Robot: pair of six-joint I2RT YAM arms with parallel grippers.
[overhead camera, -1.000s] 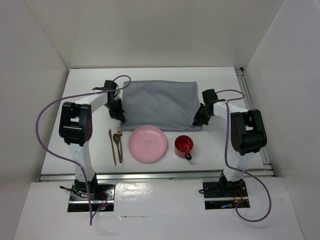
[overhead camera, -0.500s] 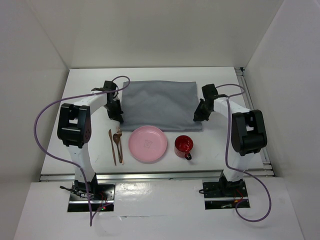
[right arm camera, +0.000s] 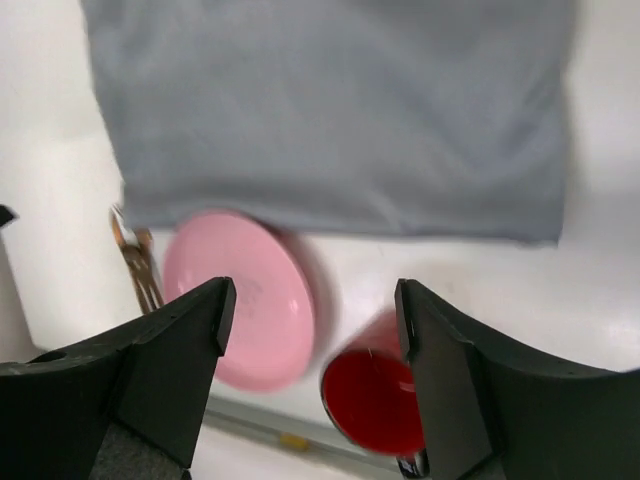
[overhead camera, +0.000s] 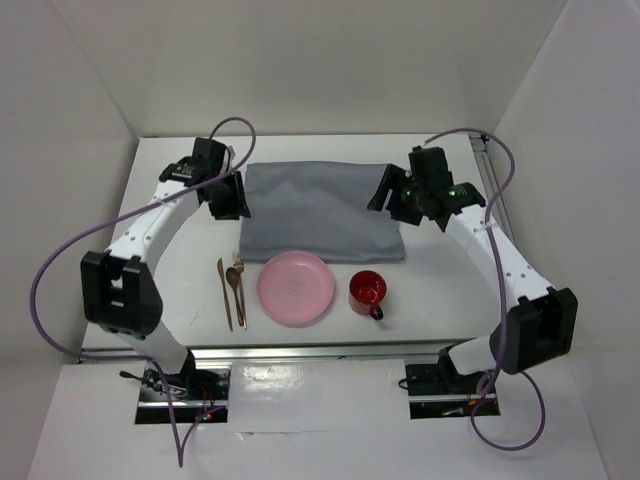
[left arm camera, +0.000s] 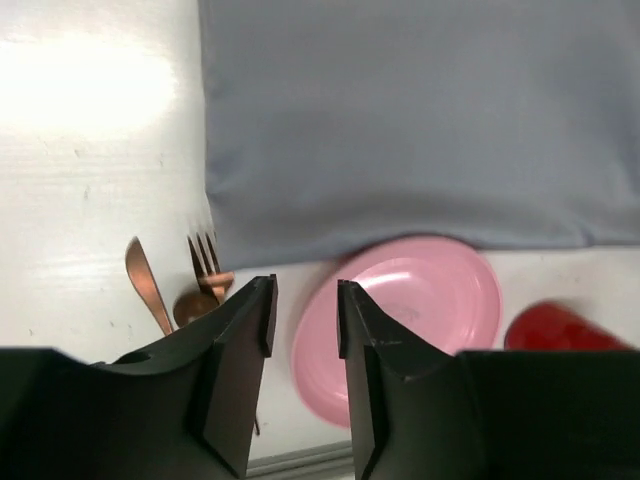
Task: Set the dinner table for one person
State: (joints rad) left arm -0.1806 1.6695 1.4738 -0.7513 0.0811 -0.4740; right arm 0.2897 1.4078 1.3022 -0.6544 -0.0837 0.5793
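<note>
A grey cloth (overhead camera: 320, 210) lies spread flat on the white dinner table (overhead camera: 450, 290). In front of it sit a pink plate (overhead camera: 296, 288), a red cup (overhead camera: 366, 291) to its right and copper cutlery (overhead camera: 232, 290) to its left. My left gripper (overhead camera: 232, 200) hovers over the cloth's left edge, open and empty. At the cloth's right edge my right gripper (overhead camera: 386, 196) hovers wide open and empty. The left wrist view shows the left gripper (left arm camera: 304, 300) above the plate (left arm camera: 420, 300) and cloth (left arm camera: 400, 120). The right gripper (right arm camera: 312, 300) frames the plate (right arm camera: 235, 300) and cup (right arm camera: 375, 400).
Metal rails run along the table's right side (overhead camera: 492, 190) and its near edge (overhead camera: 320, 350). White walls enclose the table on the left, back and right. Purple cables (overhead camera: 60, 270) loop off both arms.
Both grippers went from shut at the cloth's near corners to open, letting the cloth go. Both arms rose and swung back toward the cloth's far side.
</note>
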